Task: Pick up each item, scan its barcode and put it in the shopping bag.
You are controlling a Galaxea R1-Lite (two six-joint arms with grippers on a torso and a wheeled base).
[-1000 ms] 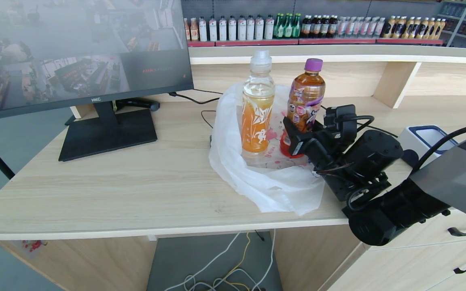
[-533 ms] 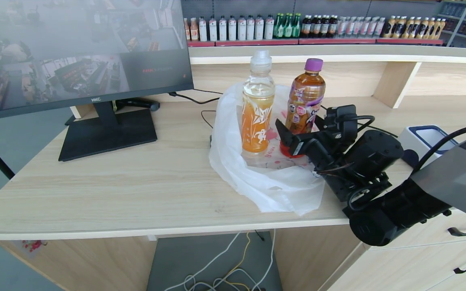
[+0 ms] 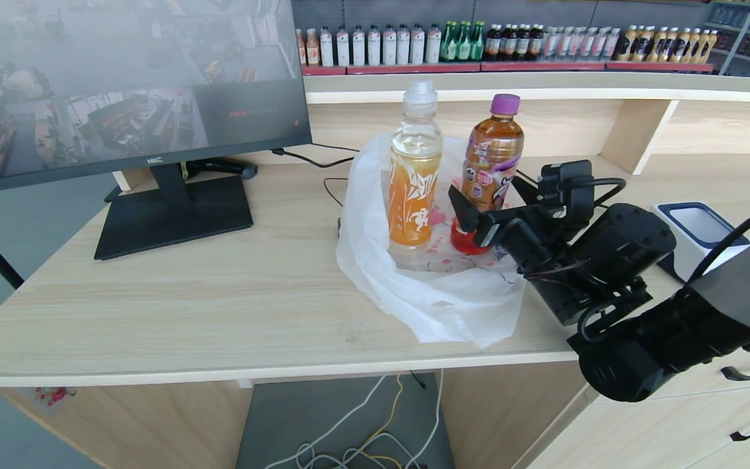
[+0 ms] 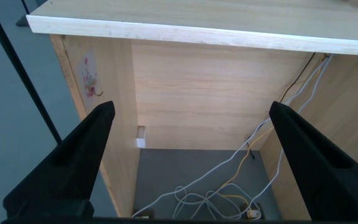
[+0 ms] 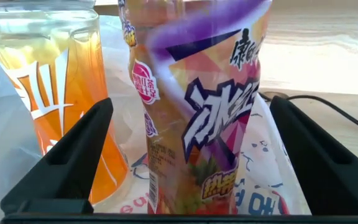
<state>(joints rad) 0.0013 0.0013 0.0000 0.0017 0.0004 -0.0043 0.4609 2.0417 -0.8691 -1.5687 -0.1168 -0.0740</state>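
1. Two bottles stand upright, close side by side, on the spread shopping bag (image 3: 440,299) on the worktop (image 3: 219,293). The orange bottle (image 3: 414,189) is to the robot's left and the purple-capped bottle (image 3: 492,163) to its right.
2. Key relation: the purple-capped bottle (image 5: 197,112) lies straight ahead of the right end effector (image 3: 489,190). Its long axis is vertical and its lower body sits between the fingers (image 5: 73,155), with a gap on each side and no contact seen.
3. Right end effector: spread wide, holding nothing. The arm comes in low from the robot's right, crosswise to the bottle's axis.
4. Left end effector (image 4: 190,118): wide, empty, in front of the worktop edge and well apart from both bottles. The right arm is plainly nearer.
5. The scanner (image 3: 694,228) sits on the worktop, right of the bag.
6. Judgement: closing here would pinch the lower body. The orange bottle just beside it risks a knock.
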